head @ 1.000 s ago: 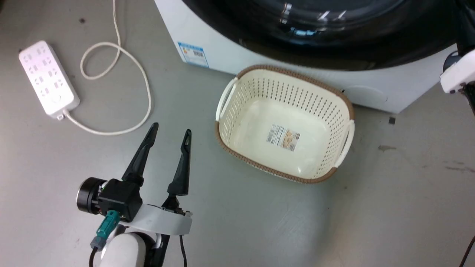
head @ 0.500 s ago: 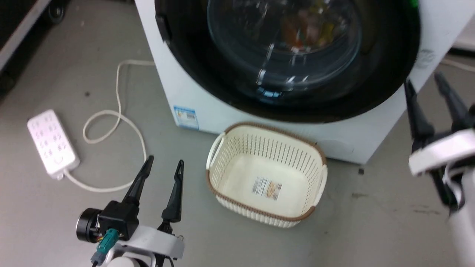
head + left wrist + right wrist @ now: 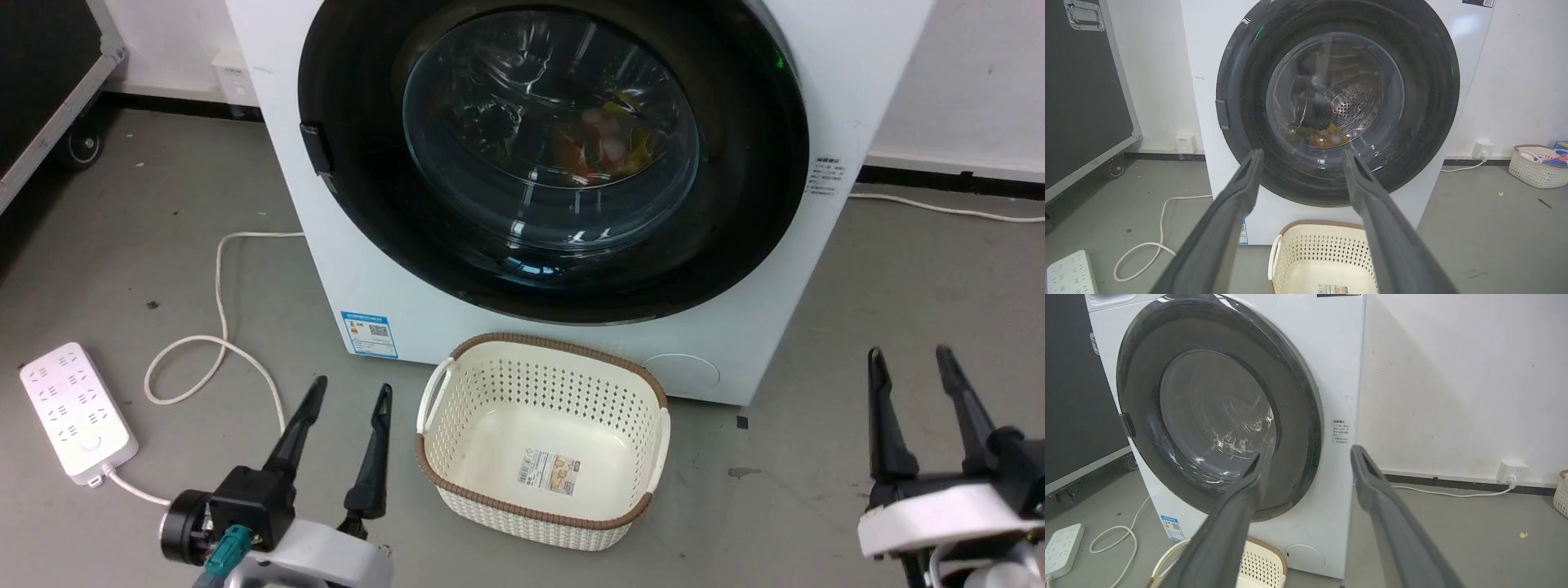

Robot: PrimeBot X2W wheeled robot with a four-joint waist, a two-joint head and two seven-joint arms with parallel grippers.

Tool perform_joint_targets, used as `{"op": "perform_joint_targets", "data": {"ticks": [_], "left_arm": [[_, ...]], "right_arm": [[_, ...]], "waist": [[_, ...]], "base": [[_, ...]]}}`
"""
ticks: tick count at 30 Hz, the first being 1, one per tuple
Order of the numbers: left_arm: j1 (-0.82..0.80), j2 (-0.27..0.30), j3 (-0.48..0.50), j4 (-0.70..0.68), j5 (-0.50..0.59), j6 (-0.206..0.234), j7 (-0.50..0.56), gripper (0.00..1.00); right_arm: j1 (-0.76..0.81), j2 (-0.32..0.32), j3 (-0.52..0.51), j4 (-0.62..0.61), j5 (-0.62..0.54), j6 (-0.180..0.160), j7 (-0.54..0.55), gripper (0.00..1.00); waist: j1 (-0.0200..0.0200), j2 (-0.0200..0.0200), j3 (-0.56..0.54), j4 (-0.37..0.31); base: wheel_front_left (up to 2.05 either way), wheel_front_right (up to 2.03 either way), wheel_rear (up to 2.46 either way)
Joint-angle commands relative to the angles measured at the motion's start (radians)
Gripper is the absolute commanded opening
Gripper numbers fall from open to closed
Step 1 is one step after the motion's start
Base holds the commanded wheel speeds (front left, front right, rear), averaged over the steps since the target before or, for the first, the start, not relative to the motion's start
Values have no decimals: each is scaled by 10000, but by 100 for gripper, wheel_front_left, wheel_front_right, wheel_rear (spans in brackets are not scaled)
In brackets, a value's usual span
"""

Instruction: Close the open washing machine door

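Head view: washing machine (image 3: 433, 331) fills the top. Door (image 3: 751, 196) sits shut, flat against its front, black rim all round. Coloured laundry (image 3: 600, 139) shows behind the glass. Blue label (image 3: 369, 334) low on the front's left has a QR code, text too small to read. Print block (image 3: 826, 175) on the right edge is unreadable. Cream basket (image 3: 555, 347) on the floor just in front of the machine holds nothing but a barcode sticker (image 3: 552, 473). Power strip (image 3: 77, 411) and cord (image 3: 218, 286) lie at left. Left jaws at lower left, fingers (image 3: 298, 425) spread apart, gripping nothing. Right jaws at lower right, fingers (image 3: 883, 416) likewise spread and gripping nothing. Both are well short of the door.

Left wrist view: square-on to the door. Perforated steel drum (image 3: 1355, 102) shows through the glass, laundry at its bottom. Second basket (image 3: 1537, 171) by the far-right wall has coloured items in it. Black wheeled case (image 3: 1086, 94) at left.

Right wrist view: door seen from its right side, rim flush. Round cover (image 3: 1304, 557) low on the front. Wall socket (image 3: 1512, 472) has a plug in it.
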Motion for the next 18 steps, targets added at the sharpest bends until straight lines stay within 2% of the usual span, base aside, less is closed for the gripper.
{"op": "perform_joint_targets", "data": {"ticks": [1,9,18], "left_arm": [[135,15,-56,72,-96,-44,-55,100],[100,49,-78,403,-167,-44,-55,100],[75,2,-121,797,-179,-44,-55,100]], "right_arm": [[182,84,9,-96,-130,-6,-43,100],[894,276,67,-295,-705,-6,-43,100],[1170,288,226,-248,-421,-6,-43,100]], "waist": [[1,-1,-15,-20],[1,-1,-87,-40],[1,-1,-158,-32]], "base": [[0,0,0],[0,0,0],[0,0,0]]}}
